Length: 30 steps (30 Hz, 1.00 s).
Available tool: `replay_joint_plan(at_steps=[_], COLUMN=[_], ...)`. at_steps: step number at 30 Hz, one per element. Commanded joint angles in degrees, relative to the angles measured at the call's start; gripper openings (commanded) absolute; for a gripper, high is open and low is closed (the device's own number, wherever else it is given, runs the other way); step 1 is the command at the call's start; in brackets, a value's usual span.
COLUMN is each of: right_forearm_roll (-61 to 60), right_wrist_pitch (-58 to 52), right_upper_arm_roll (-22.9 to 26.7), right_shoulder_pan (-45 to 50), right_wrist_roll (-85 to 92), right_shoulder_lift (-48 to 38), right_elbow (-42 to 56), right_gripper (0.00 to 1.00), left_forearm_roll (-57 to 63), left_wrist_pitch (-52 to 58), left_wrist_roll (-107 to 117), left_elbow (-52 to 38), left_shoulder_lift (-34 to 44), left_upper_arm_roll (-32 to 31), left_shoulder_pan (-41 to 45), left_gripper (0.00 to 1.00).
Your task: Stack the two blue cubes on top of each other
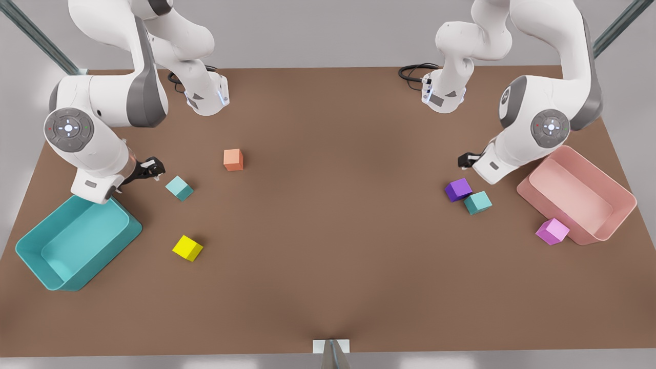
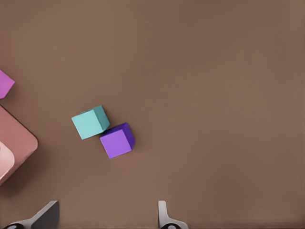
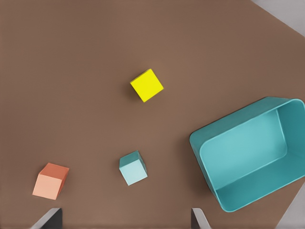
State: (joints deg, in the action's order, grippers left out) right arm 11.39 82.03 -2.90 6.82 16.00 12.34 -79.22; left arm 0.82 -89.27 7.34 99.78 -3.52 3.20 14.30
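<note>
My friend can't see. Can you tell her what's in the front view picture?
Two white robot arms hang over a brown table; the right gripper is beside one blue cube, and the left gripper is near the other blue cube, which touches a purple cube.

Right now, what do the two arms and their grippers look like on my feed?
Both arms are glossy white with grey joint bands and round grey caps carrying small lights. Black cables coil by each base. The left gripper, at the front view's right, and the right gripper, at its left, are black; the wrist views show grey fingertips.
</note>
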Motion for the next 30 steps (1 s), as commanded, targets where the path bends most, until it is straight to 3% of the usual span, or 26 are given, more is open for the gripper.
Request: replay_joint_plan(at_steps=[1, 5, 7, 11, 20, 26, 30], right_forearm_roll=[0.0, 0.3, -0.2, -2.7, -8.5, -11.4, -11.4], right_wrist_pitch=[0.0, -3.1, 0.1, 23.7, 55.5, 58.4, 57.8], right_upper_arm_roll=[0.0, -0.5, -0.5, 0.2, 0.1, 0.1, 0.1], right_shoulder_pan=[0.0, 1.2, 1.5, -1.2, -8.3, -8.6, -9.2], right_wrist_roll=[1.2, 3.2, 5.2, 9.5, 26.0, 49.1, 50.9], right_shoulder_lift=[0.0, 1.5, 1.1, -8.7, -10.3, -7.6, -8.2], right_elbow=[0.0, -1.5, -8.7, -34.4, -56.7, -57.5, -59.6], right_gripper=[1.00, 1.00, 1.00, 1.00, 1.00, 1.00, 1.00], left_forearm_roll=[0.0, -0.1, -0.1, -0.1, 0.0, -0.1, -0.1], left_wrist_pitch=[1.0, 1.1, 1.1, -0.4, -0.4, -0.1, -0.1], left_wrist_roll=[0.9, 0.9, 1.1, 1.0, 0.9, 0.6, 0.5], left_elbow=[0.0, 0.0, 0.0, 0.0, 0.0, 0.0, 0.1], left_shoulder_lift=[0.0, -0.2, -0.3, -0.5, -1.5, -1.4, -1.5], left_upper_arm_roll=[0.0, 0.1, 0.1, 0.0, 0.0, 0.0, 0.0], left_shoulder_pan=[-1.2, -1.9, -1.9, -2.0, -2.0, -2.0, -2.0], left_gripper=[1.00, 1.00, 1.00, 1.00, 1.00, 1.00, 1.00])
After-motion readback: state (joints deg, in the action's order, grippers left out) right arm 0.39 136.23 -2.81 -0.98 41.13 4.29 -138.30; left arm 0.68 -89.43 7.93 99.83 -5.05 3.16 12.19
